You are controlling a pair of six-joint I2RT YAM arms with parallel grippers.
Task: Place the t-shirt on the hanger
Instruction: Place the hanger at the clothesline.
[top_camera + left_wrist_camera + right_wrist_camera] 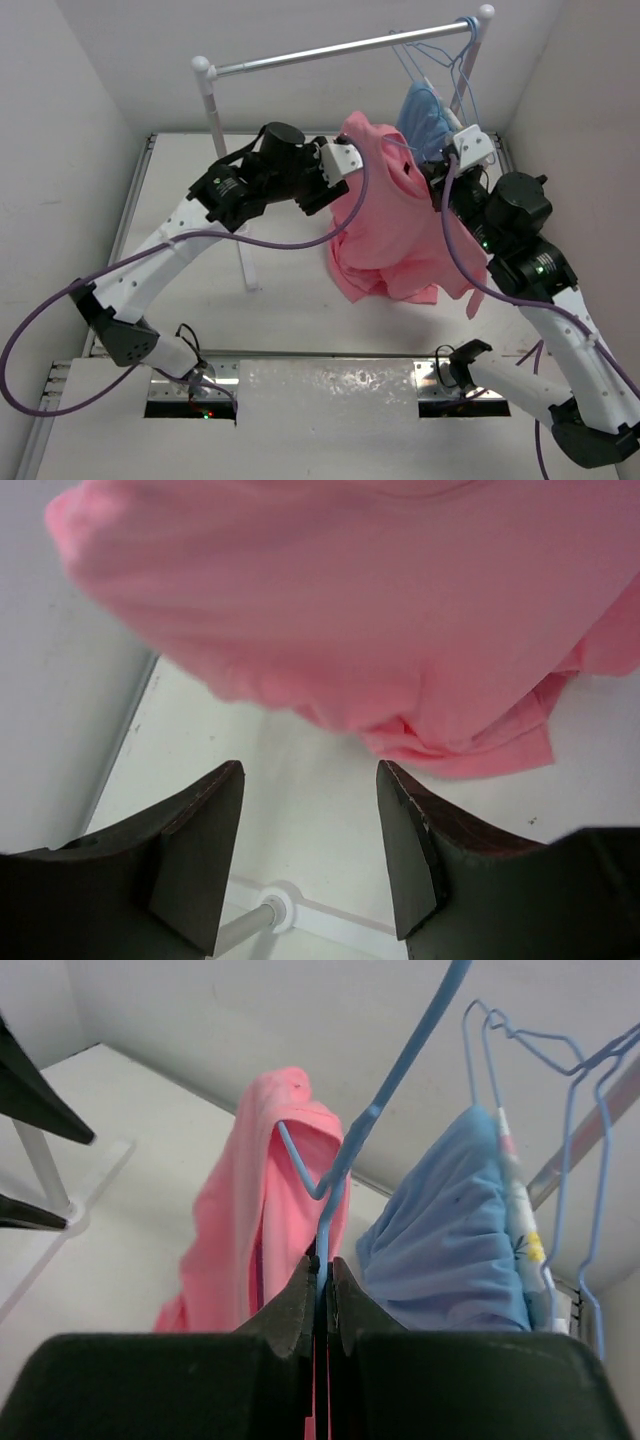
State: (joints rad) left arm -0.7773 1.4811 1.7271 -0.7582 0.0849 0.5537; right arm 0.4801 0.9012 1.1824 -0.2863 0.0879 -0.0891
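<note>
The t-shirt (385,225) hung in the air over the far right part of the bench, bunched between the two arms and just in front of the rail (330,48) at the far edge. The right gripper (322,1268) was pinched fully shut on the wire of the hanger (372,1112), with no gap showing between its fingers. From there the wire ran up and away toward the far edge, and one bent corner of it sat inside a fold of the pink cloth. How much of the hanger lay within the shirt could not be told.

The left gripper (310,845) stood about half open with nothing between its fingers (200,850), close against the shirt's left side. Whether it touched the cloth could not be told. The cloth lay straight ahead of it, toward the right edge, with the loose hem drooping toward the bench.

The left arm was thus nearer to the free cloth. The coming move probably called for the right gripper to carry the hanger and shirt right, to the rail, and let go. A light-blue garment (425,115) and spare hangers (462,45) crowded the rail's right end, close behind.
</note>
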